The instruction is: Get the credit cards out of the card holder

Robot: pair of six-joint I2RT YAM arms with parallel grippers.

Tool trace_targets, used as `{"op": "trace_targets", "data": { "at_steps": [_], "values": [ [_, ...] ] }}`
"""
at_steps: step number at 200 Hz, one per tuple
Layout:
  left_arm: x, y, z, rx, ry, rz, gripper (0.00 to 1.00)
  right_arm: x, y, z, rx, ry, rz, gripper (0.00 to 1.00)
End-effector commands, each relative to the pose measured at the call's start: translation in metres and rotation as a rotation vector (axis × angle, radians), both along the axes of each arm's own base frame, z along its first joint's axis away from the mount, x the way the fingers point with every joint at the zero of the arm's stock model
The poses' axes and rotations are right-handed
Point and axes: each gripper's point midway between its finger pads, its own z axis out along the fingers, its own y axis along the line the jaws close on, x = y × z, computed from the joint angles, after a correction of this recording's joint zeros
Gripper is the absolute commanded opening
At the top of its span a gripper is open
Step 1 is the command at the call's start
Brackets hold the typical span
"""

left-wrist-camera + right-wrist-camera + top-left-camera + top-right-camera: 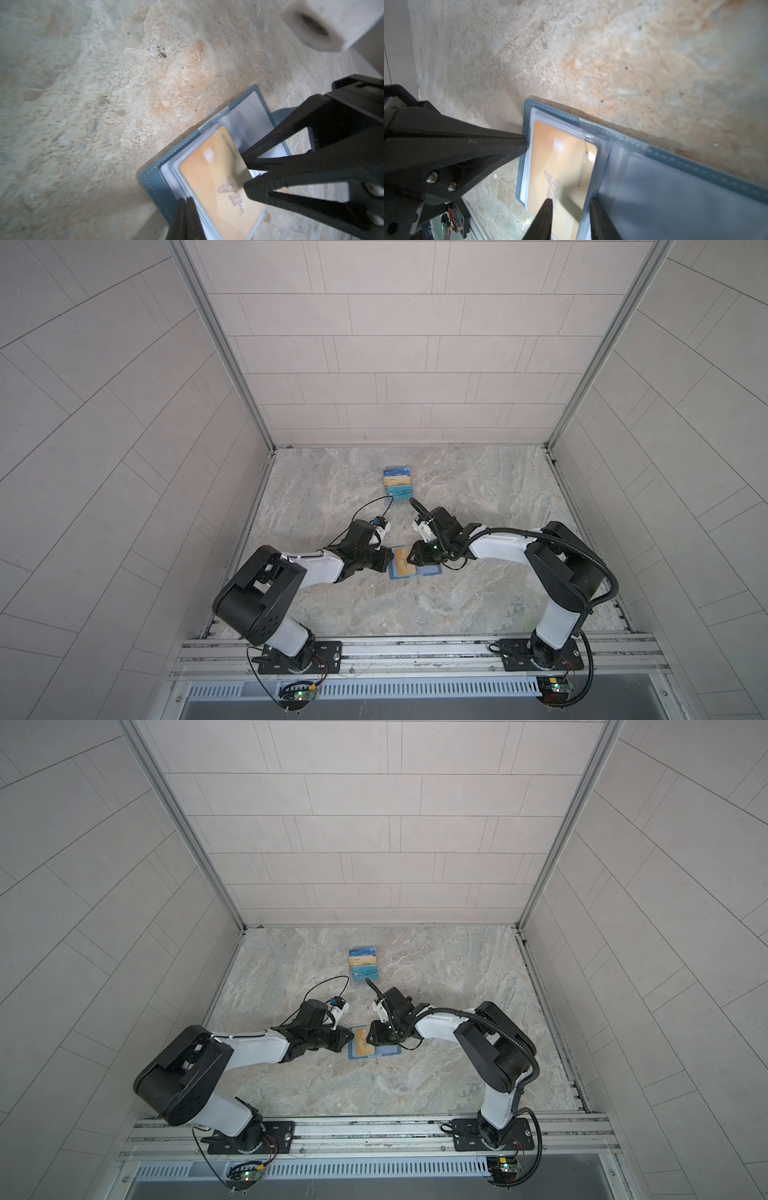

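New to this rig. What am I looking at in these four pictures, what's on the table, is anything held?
Two robot arms are bolted to a rail at the table's near edge. Two pictures look down from overhead and are nearly identical. The other two come from a camera on each wrist. On the marble-look table lies an open teal card holder with a gold card in a clear sleeve. Farther back is a clear tiered stand showing cards. The left hand is shut, with its tip on the holder's outer edge. The right hand is open, its fingertips down at the gold card's end near the fold. It grips nothing that I can see.
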Motion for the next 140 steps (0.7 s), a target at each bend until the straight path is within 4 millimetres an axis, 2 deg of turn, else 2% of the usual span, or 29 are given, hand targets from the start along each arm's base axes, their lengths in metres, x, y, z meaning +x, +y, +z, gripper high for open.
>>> {"op": "trace_targets", "data": {
  "at_steps": [1,32,54,100,140],
  "values": [
    [-0.003,0.002,0.005,0.021,-0.006,-0.018,0.01,-0.001,-0.004,0.003,0.003,0.016,-0.015,0.34],
    [-0.001,-0.002,0.016,0.018,-0.019,-0.042,0.00,-0.001,-0.007,0.004,0.010,0.027,-0.018,0.34],
    [-0.007,-0.010,0.018,-0.011,0.005,-0.095,0.00,0.000,-0.008,0.005,0.014,0.023,-0.023,0.34],
    [-0.021,-0.010,0.000,-0.006,0.076,-0.135,0.00,0.001,-0.009,0.003,0.022,0.032,-0.025,0.34],
    [-0.024,-0.007,-0.009,0.013,0.098,-0.128,0.00,0.000,-0.008,0.002,0.030,0.037,-0.021,0.31]
  ]
}}
